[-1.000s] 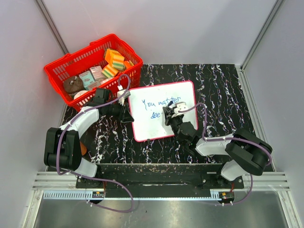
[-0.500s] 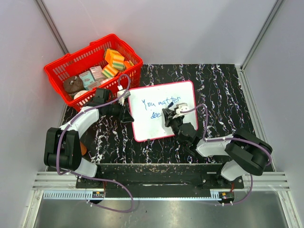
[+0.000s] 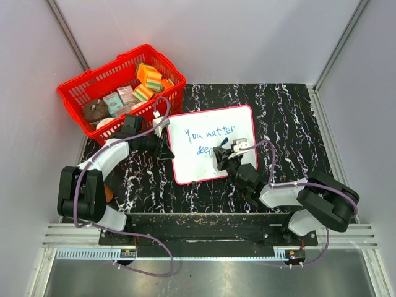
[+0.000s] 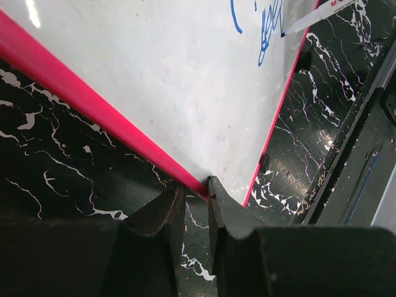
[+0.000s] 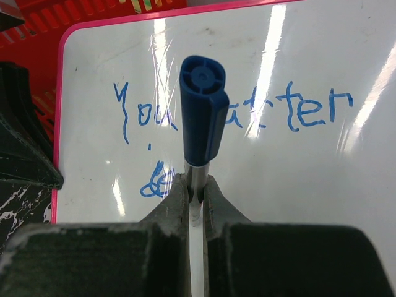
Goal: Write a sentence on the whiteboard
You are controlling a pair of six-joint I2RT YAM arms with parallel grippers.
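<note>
Whiteboard (image 3: 192, 164) tilted up over surface beside red basket (image 3: 77, 114); left fingers (image 4: 158, 216) clamped on its basket-side frame, right fingers (image 5: 174, 207) clamped on blue marker (image 5: 202, 105), sentence (image 5: 312, 113) partway into line two; advise light, even tip pressure, short strokes away from basket.

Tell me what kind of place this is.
Probably a robotics lab test cell: plain white walls box in a black marbled table, and a red basket of sponges sits beside the whiteboard.

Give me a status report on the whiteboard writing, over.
Left gripper clamped on whiteboard edge. Right gripper shut on blue marker, tip on board. Sentence: first line written, second line begun. Nothing in the way.
</note>
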